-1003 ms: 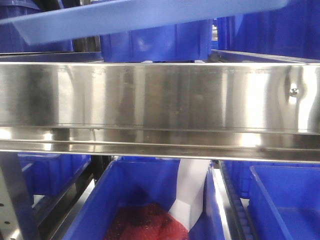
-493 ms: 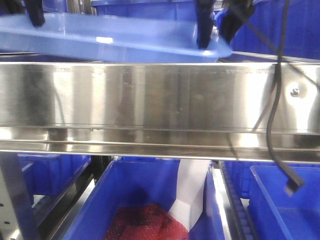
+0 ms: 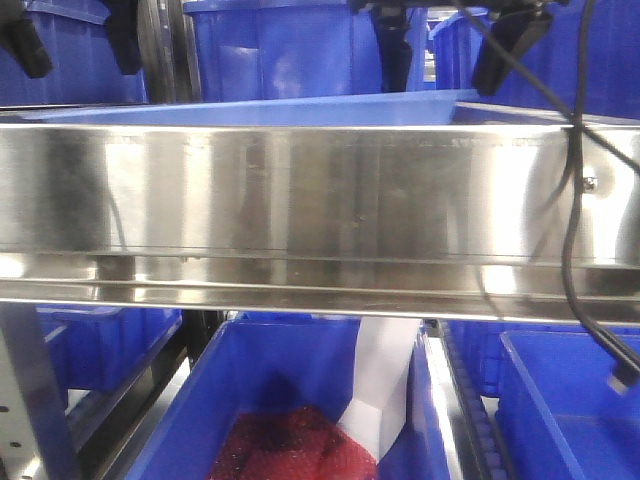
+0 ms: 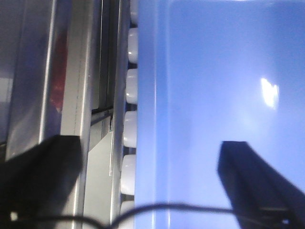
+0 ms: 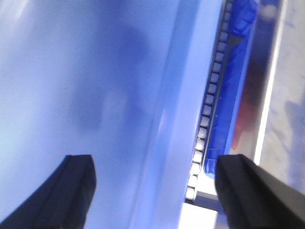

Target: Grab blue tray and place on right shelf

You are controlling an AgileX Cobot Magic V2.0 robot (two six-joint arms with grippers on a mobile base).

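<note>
Your shallow, glossy periwinkle-blue plastic tray (image 3: 260, 108) lies flat on the stainless-steel right shelf (image 3: 320, 190). Only its flared rim shows at 12 o'clock above the wide brushed front rail, and its edge runs along a row of white rollers (image 4: 128, 124). Both hands are off it: the left hand (image 3: 72, 42) at 11 o'clock and the right hand (image 3: 452, 50) at 1 o'clock each hang with fingers spread wide, gripping nothing. I'd judge the tray light, thin enough to flex, and slick, so if you need a hold on it, pinch the rim at both ends rather than one corner. Beside rollers, it may well coast at a nudge. Deep dark-blue plastic storage bins (image 3: 290, 50) stand close behind at 12 o'clock, limiting travel backwards. A loose black cable (image 3: 566, 250) droops across the rail at 3 o'clock, past the small bolt head (image 3: 590, 183) — it could snag. At 6 o'clock a lower blue bin (image 3: 260, 360) holds red mesh (image 3: 290, 445) and a white card (image 3: 385, 380), out of the way.
</note>
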